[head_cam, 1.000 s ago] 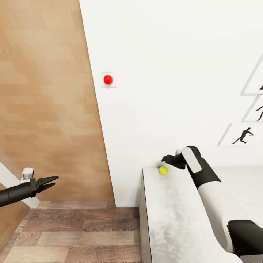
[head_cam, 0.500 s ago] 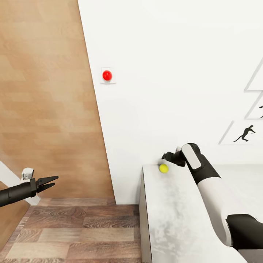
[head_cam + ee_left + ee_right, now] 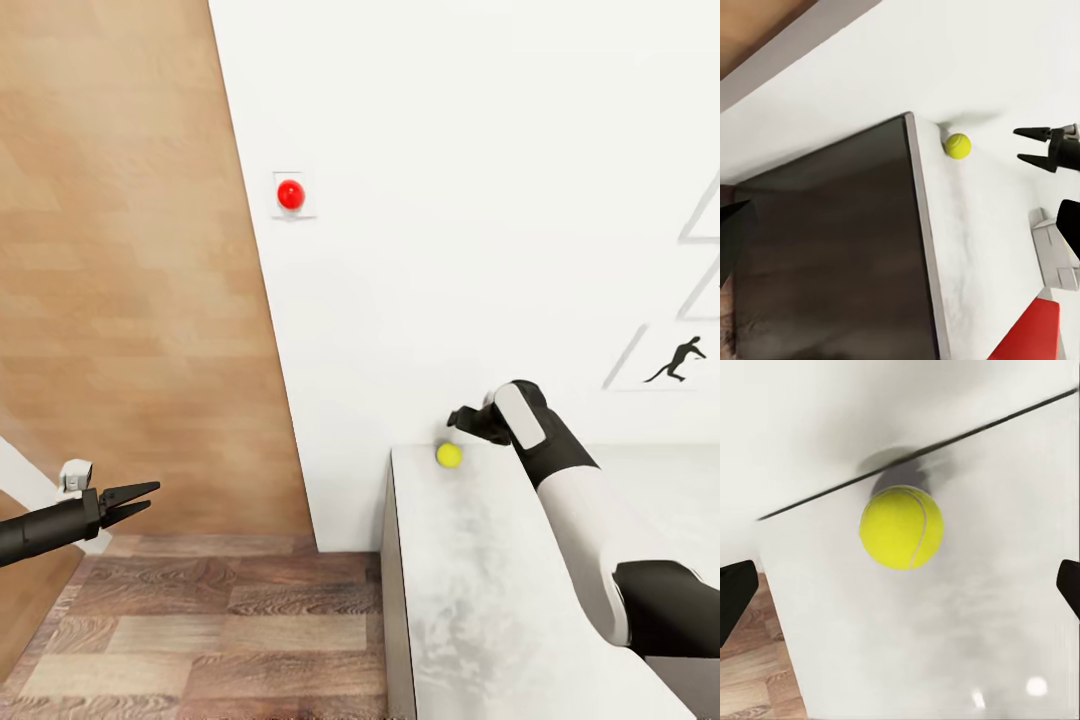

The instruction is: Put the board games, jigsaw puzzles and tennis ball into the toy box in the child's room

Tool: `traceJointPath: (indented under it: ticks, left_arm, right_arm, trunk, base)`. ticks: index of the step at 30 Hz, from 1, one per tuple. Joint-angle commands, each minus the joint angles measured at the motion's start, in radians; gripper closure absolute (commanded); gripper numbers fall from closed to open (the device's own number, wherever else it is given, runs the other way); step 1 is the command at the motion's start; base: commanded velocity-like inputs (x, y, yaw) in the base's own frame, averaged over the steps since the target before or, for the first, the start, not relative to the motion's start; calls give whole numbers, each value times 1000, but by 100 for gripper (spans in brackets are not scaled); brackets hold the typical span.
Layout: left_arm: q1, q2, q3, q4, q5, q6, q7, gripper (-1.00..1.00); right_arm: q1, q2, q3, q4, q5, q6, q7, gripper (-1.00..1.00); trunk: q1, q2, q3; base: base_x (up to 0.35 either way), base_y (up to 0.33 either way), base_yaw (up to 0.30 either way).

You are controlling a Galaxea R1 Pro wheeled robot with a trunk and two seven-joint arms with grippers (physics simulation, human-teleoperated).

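a simulated child's room, seen from the head camera looking down along a white wall [image 3: 480, 200]. to the left, a brown wooden door [image 3: 120, 280]; below it, a wood-plank floor [image 3: 220, 630]. low on the right, the end of a light grey table [image 3: 480, 600], butted against the wall. on the table's far corner by the wall, a small yellow-green ball [image 3: 449, 455], resting on the surface. right beside the ball and slightly above it, the right gripper [image 3: 462, 419], black, at the end of a white and black arm stretched over the table; fingers spread apart, ball not between them, nothing held. from the left wrist camera, the same right gripper [image 3: 1031, 145] shown with two prongs parted, near the ball [image 3: 958, 145] but apart from it. from the right wrist camera, the ball [image 3: 901, 526] close up in the middle, with white seam lines, sitting on the pale table [image 3: 960, 645] near its back edge, a dark finger tip [image 3: 735, 600] at either side well clear of it. off to the far left over the floor, the left gripper [image 3: 140, 501], a dark pointed pair of fingers held slightly parted at the tips, carrying nothing, well apart from the table. on the wall near the door, a red round knob [image 3: 291, 194] on a small white plate. at the right edge, black sports-figure posters [image 3: 678, 360], one with a running silhouette.
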Motion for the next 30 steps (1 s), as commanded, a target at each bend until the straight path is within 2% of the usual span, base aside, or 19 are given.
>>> traceJointPath:
  ticks: [1,6,15,19,21,26,30]
  left_arm:
    - [-1,0,1,0,-2,4,-4,-100]
    - [-1,0,1,0,-2,4,-4,-100]
    - [-1,0,0,0,-2,4,-4,-100]
    - [-1,0,0,0,-2,4,-4,-100]
    - [0,0,-1,0,-2,4,-4,-100]
    - [0,0,-1,0,-3,4,-3,-100]
    - [0,0,-1,0,-4,4,-3,-100]
  right_arm:
    - [-2,-1,5,0,-3,1,-10,-100]
    - [-5,0,5,1,33,0,-10,-100]
    - [-9,1,11,1,49,-1,-10,-100]
    - [-10,4,47,1,60,-2,-10,-100]
    - [-10,6,78,1,66,-3,-10,-100]
    - [-13,9,97,0,69,-3,-10,-100]
    - [-21,29,104,0,70,-3,-9,-100]
  trunk:
    - [0,-2,-3]
    - [0,-2,-12]
    - [0,-2,-26]
    - [0,-2,-33]
    - [0,-2,-36]
    - [0,-2,-44]
    - [0,-2,-50]
  base:
    - [0,0,0]
    - [0,0,0]
    - [0,0,0]
    - [0,0,0]
    - [0,0,0]
    - [0,0,0]
    - [0,0,0]
